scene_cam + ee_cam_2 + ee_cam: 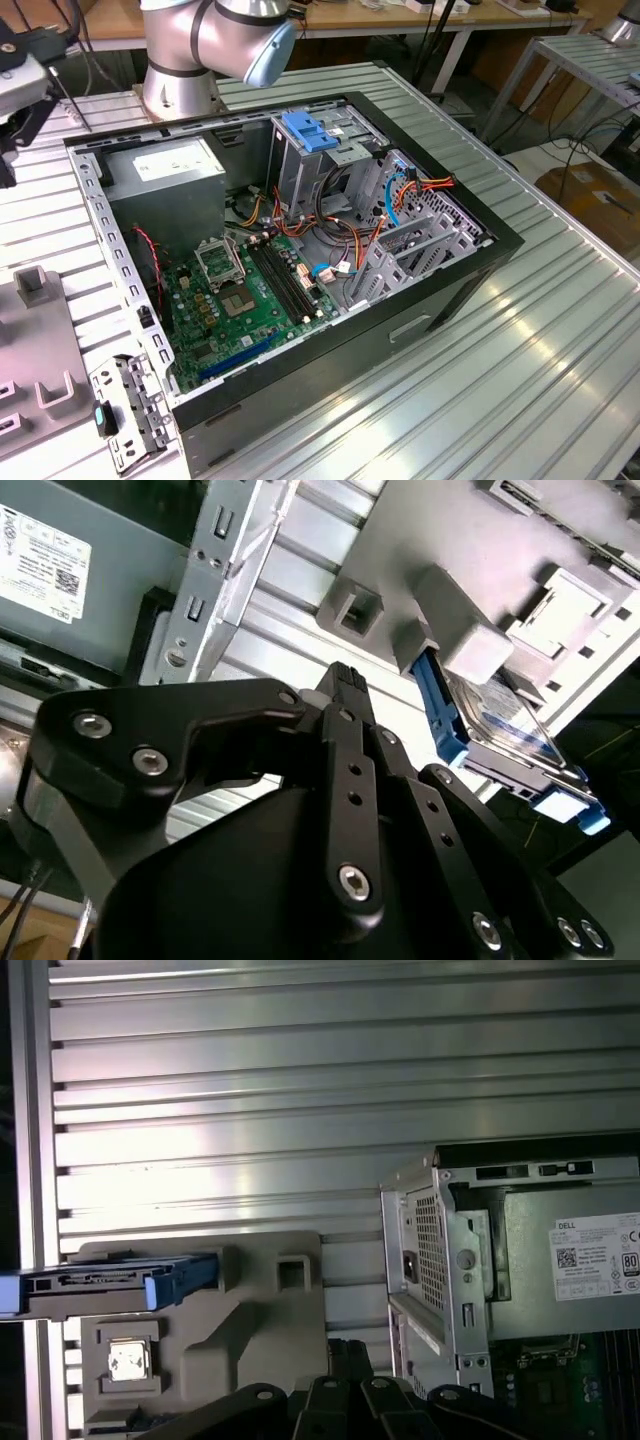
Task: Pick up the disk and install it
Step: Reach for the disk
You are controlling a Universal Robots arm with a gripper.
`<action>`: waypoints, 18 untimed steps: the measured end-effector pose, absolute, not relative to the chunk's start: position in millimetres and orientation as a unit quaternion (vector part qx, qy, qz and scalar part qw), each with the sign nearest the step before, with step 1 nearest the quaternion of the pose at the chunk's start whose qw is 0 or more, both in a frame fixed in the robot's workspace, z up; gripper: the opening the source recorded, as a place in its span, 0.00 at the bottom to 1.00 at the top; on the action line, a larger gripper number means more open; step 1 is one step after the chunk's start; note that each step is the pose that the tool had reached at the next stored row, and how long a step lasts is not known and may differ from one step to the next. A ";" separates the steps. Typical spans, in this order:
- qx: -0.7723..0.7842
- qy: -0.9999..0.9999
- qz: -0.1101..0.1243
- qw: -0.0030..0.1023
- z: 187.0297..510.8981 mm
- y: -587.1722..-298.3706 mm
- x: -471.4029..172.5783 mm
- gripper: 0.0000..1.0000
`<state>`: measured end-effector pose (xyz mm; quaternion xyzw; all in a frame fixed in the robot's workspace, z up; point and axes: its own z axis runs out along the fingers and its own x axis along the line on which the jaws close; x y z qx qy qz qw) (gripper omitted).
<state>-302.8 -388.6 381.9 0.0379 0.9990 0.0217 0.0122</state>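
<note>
Standing on edge in a grey holder (250, 1320) on the ribbed surface (300, 1090), the disk (505, 720) sits beside the open computer case (440, 1230). The pincer (343, 675) hovers apart from it, tips together and empty. A clean grasp probably requires parted tips squared to the flat faces, clear of the blue rails.

Ribbed aluminium table (560, 330) catches bright glare; wooden-topped bench (400, 18) at twelve o'clock, a second slatted table (590, 60) at two, cardboard box (590, 195) on the floor (525, 150) at three.
</note>
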 end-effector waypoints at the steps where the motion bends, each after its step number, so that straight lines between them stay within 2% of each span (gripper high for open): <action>1: 0.038 0.999 0.022 0.012 381.6 -388.5 -307.3 0.11; 18: 0.038 0.999 0.022 0.009 374.6 -381.8 -399.3 0.11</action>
